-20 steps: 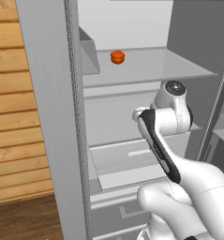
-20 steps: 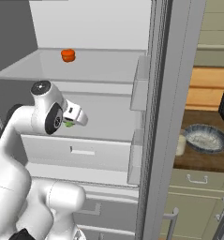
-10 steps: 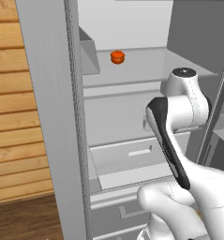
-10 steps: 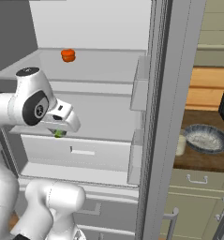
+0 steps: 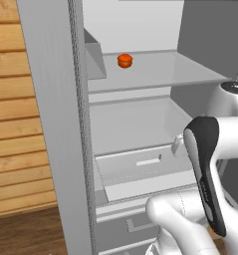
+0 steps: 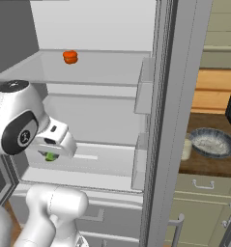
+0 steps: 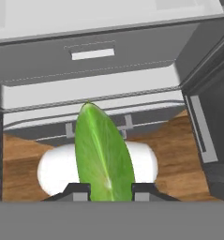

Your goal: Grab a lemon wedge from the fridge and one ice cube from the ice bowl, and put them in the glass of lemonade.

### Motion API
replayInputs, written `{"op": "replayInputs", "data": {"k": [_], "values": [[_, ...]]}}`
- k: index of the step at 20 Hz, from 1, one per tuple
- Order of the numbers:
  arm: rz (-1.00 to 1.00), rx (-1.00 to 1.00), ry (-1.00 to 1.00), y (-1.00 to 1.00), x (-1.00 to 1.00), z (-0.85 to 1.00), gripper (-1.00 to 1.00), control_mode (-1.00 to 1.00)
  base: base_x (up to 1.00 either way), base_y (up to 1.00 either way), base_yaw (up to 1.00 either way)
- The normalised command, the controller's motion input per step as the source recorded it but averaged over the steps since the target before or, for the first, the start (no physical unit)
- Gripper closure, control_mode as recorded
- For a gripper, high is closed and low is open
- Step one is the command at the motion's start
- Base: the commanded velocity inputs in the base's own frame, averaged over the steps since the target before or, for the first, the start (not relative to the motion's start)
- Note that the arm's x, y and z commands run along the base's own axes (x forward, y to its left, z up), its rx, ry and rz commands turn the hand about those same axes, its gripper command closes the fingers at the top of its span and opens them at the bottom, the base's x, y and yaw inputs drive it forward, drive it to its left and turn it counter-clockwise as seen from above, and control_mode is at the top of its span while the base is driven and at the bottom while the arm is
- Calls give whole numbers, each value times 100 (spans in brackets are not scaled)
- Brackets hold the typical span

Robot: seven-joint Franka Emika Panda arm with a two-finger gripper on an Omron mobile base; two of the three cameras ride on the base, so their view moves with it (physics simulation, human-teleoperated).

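Lemon wedge [image 7: 103, 154], small bright green wedge-shaped piece w/ smooth glossy skin & pale centre line, sits clamped between the two dark finger tips of the gripper [image 7: 104, 190]; jaws nearly closed on it.

Changes over last sec: arm's hand has swung down & back from the fridge's mid shelf; wedge was held out toward the shelf area, now hangs low under the white wrist in right base view [image 6: 50, 156], in front of the pull-out drawer. Grip narrowed only slightly, so hold looks steady.

Meaning, by my read: pick from tall grey-silver fridge [image 6: 160, 120] is done; carry phase starting. Ice cube not yet fetched.

Round orange-red squat item [image 5: 125, 60] on upper glass shelf, untouched. Shallow grey bowl w/ whitish speckled inside [image 6: 211, 143] on wood counter beyond open door, small clear glass of pale lemonade [image 6: 186, 149] just beside it.
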Motion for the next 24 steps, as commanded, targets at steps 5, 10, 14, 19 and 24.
{"op": "replayInputs", "data": {"k": [5,10,14,19,24], "values": [[0,0,-1,0,-19,0,100,-100,0,0,0],[0,0,0,0,0,0,100,-100,0,0,0],[0,0,0,0,0,0,100,100,-64,-22,-2],[0,0,0,0,0,0,100,100,-100,-42,-5],[0,0,0,0,0,0,100,100,-45,-37,-50]]}}
